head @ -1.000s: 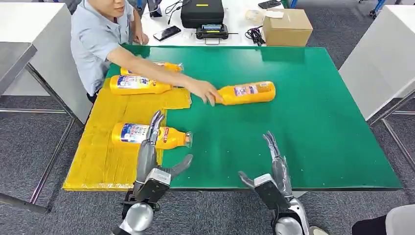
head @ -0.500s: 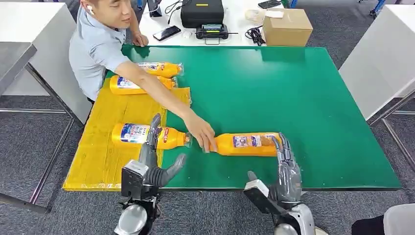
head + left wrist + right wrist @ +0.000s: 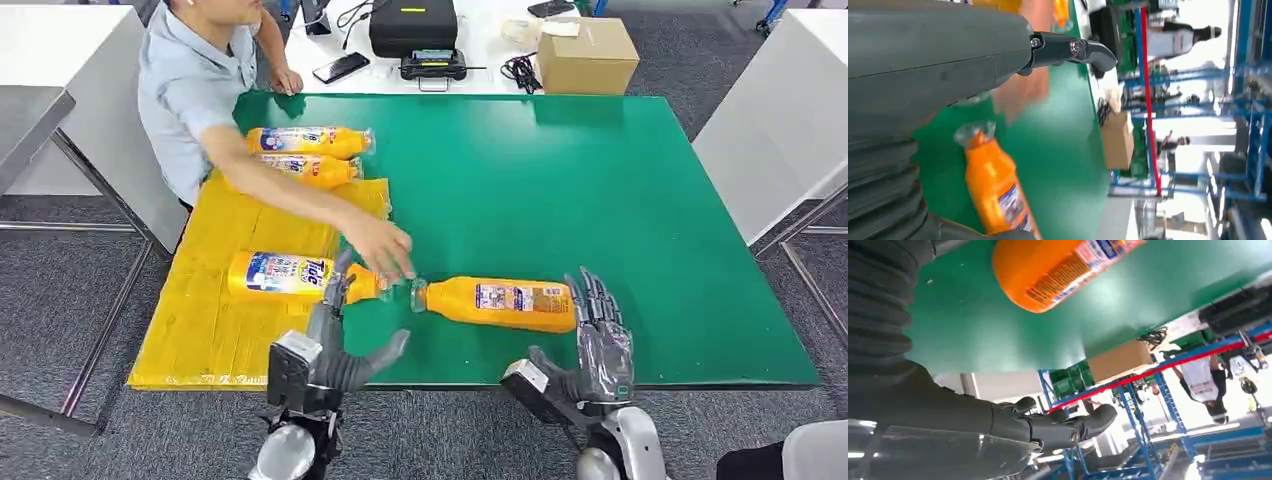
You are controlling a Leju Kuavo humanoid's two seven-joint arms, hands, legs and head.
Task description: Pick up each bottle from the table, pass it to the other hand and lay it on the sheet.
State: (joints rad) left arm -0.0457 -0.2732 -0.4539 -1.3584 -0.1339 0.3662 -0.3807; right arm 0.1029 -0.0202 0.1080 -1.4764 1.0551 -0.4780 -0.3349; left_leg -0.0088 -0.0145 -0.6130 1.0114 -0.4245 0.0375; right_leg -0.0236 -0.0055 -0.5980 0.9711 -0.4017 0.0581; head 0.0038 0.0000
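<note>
Only legible text: "Tide", dark blue letters on the blue-and-white label of the orange plastic bottle (image 3: 295, 276) lying on the yellow sheet (image 3: 220, 320) at the near left of the green bench (image 3: 620, 200).

Labels on the other 3 orange bottles, including the one lying on the green (image 3: 505, 303), carry print too small or blurred to read.
</note>
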